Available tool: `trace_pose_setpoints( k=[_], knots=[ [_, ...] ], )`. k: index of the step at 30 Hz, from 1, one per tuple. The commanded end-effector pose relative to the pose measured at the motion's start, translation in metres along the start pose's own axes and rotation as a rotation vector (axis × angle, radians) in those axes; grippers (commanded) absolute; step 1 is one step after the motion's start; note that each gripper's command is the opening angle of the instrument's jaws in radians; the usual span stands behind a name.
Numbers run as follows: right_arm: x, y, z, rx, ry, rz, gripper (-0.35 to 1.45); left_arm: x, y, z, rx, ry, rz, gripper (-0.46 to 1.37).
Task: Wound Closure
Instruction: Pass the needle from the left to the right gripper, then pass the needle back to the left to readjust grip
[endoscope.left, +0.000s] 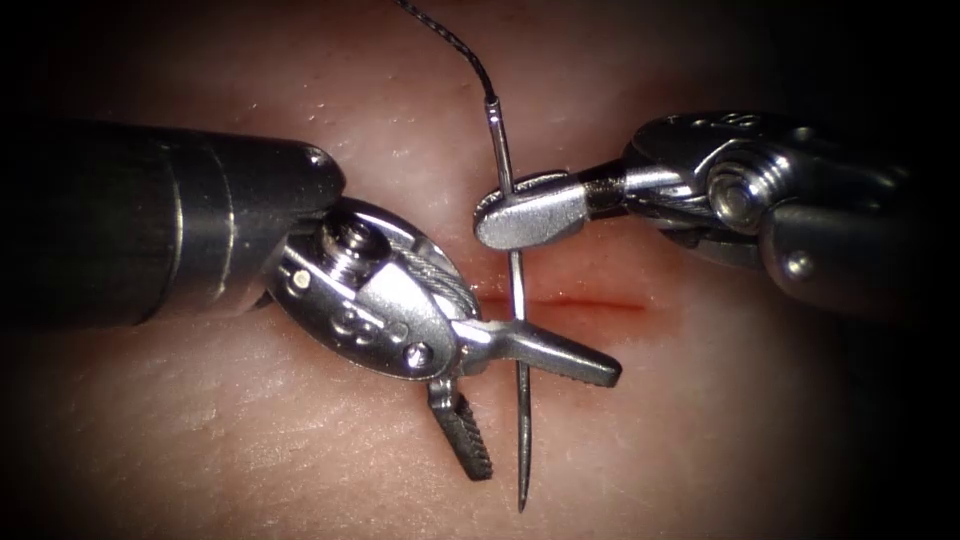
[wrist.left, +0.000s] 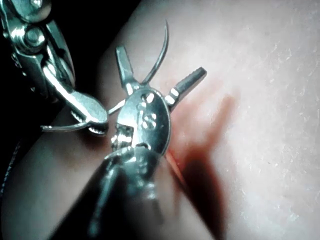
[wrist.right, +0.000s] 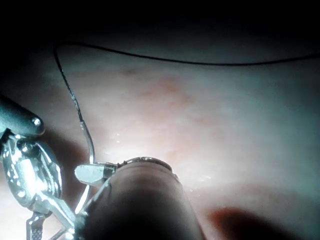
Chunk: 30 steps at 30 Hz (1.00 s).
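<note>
The right tool (endoscope.left: 525, 210) pinches the curved needle (endoscope.left: 518, 330) near its thread end, jaws closed on it. The needle hangs above the tissue (endoscope.left: 300, 440), not in it, and crosses over the cut (endoscope.left: 590, 302), a thin red line. Its sharp tip points down toward the near side. The left tool (endoscope.left: 530, 400) has its jaws spread wide around the needle's lower part and holds nothing. The dark thread (endoscope.left: 450, 40) runs up and away from the needle's back end. The left tool's body covers the left end of the cut.
</note>
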Motion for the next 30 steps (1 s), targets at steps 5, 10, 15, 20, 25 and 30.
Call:
trace_pose_setpoints(
  k=[5,10,15,20,25,30],
  knots=[
    [0.0003,0.0004,-0.0004,-0.019,0.026,0.008,-0.35,0.0003,0.0004,-0.0001,0.179,-0.126,-0.031,1.16],
    [0.0007,0.0008,-0.0012,-0.063,0.104,0.040,-0.35,0.0000,0.0005,-0.0009,0.281,-0.200,0.013,1.20],
    [0.0010,0.0011,-0.0019,-0.096,0.148,0.057,-0.35,-0.0004,0.0005,-0.0019,0.395,-0.212,-0.019,1.02],
    [0.0010,0.0016,-0.0026,-0.119,0.167,0.089,-0.35,-0.0007,0.0010,-0.0026,0.488,-0.172,-0.024,0.90],
    [0.0010,0.0017,-0.0028,-0.110,0.201,0.144,-0.35,-0.0012,0.0012,-0.0021,0.533,-0.166,0.006,0.98],
    [0.0010,0.0017,-0.0027,-0.144,0.238,0.163,-0.35,-0.0016,0.0012,-0.0015,0.560,-0.169,0.026,0.99]
  ],
)
